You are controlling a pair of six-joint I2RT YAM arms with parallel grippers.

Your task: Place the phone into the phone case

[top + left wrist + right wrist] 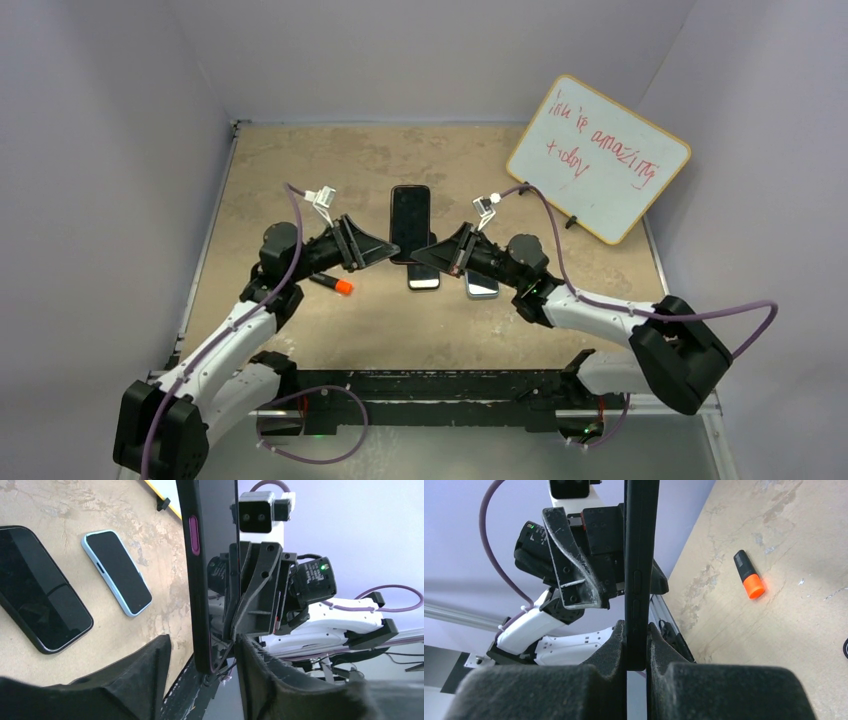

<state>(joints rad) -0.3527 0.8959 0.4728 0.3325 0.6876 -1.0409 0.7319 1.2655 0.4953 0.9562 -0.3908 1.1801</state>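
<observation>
The right end effector [636, 632] is closed tight on a black case [641, 540], its two padded fingers pressed against the case's flat faces near one end, so the case is held flat above the surface [300, 170]. The left end effector [204, 647] is spread wide, one finger on each side of the same case, with a clear gap showing between the case and the finger on the surface side. The case has a magenta side button, and whether a phone already sits inside it cannot be told. In the top view the case hangs between the two arms at mid-surface. A black phone [40, 587] lies flat, screen up, on the surface beneath, with a blue phone [117, 572] just beside it and apart. An orange-tipped marker [749, 575] lies near the left arm, and a whiteboard [598, 158] leans at the far right corner
</observation>
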